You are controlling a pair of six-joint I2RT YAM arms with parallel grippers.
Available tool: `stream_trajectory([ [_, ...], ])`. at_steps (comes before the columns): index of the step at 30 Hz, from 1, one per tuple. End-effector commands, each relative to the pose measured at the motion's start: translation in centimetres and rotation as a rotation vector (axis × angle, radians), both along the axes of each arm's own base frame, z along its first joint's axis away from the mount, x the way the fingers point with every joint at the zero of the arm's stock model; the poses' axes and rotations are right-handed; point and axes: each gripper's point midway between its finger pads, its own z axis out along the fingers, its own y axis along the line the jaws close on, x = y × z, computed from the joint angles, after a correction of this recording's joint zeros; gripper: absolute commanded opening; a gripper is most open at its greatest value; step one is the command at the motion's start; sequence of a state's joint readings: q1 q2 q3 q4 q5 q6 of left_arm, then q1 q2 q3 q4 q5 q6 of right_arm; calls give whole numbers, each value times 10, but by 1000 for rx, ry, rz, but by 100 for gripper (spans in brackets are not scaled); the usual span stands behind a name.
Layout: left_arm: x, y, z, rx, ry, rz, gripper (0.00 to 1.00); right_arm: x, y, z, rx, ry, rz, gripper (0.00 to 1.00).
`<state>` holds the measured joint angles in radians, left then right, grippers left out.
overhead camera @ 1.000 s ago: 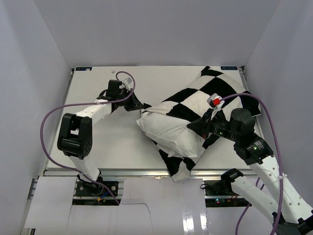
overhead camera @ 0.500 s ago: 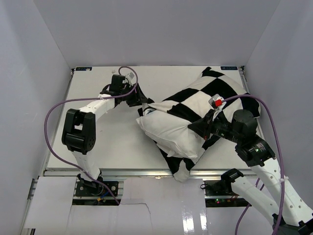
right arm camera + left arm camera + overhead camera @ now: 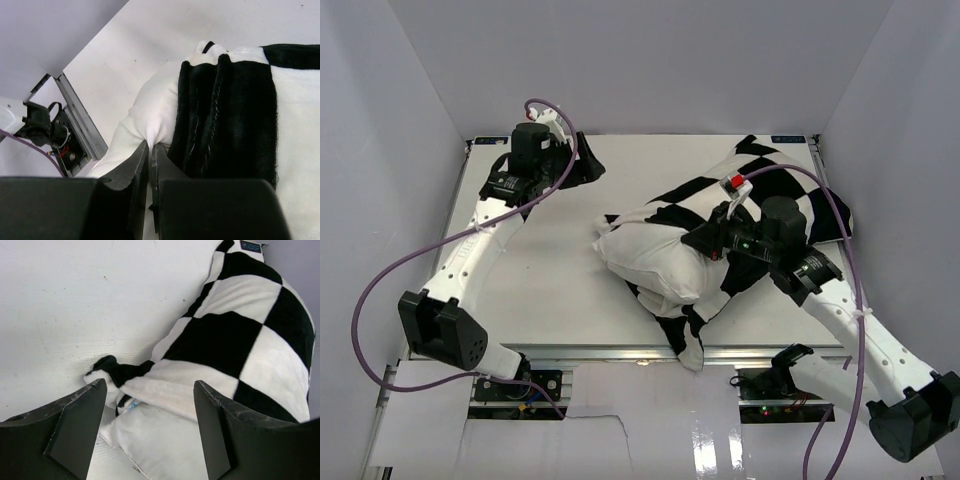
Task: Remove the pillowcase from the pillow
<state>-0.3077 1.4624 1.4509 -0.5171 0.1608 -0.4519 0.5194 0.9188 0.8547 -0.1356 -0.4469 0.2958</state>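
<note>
Free room left, bulk right
The counter's (image 3: 550,290) left half is open; the pillow (image 3: 655,262) and checked pillowcase (image 3: 235,335) fill the right.

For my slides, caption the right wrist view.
Right claw pinches the white pillow beside the bunched checked pillowcase.

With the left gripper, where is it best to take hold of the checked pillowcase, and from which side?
Probably the bunched black corner of the pillowcase, approached from the pillow's left end: it juts onto the table, clear of the stuffing, facing the open left gripper. The right gripper pinches the pillow.
</note>
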Motion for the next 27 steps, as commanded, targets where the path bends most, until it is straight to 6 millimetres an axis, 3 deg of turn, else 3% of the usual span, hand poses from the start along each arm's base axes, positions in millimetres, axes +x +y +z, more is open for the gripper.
stream_trajectory([
  [1, -19, 6, 14, 39, -5, 9, 81, 30, 13, 74, 150, -176, -55, 8],
  [4, -43, -6, 22, -76, -25, -35, 82, 49, 22, 84, 132, -180, -96, 8],
  [6, -56, -10, 4, -148, 1, -27, 82, 56, 27, 89, 127, -193, -123, 8],
  [8, -69, -13, 11, -201, -51, -41, 83, 61, 29, 101, 151, -223, -154, 8],
  [9, -73, -12, -5, -206, -15, -30, 84, 59, 36, 101, 158, -213, -146, 8],
  [14, -87, -28, -16, -271, 14, -60, 86, 45, 63, 69, 107, -185, -126, 8],
  [18, -92, -38, -37, -264, 53, -80, 88, 29, 69, 37, 48, -125, -110, 50],
  [21, -97, -46, -56, -244, 90, -94, 88, 25, 59, 31, 20, -112, -133, 64],
  [23, -102, -52, -67, -242, 110, -106, 88, 22, 53, 42, 22, -138, -138, 67],
  [24, -105, -55, -69, -241, 117, -114, 88, 19, 49, 35, -13, -114, -138, 68],
  [27, -115, -62, -81, -218, 130, -120, 88, 16, 39, 43, -43, -128, -153, 69],
])
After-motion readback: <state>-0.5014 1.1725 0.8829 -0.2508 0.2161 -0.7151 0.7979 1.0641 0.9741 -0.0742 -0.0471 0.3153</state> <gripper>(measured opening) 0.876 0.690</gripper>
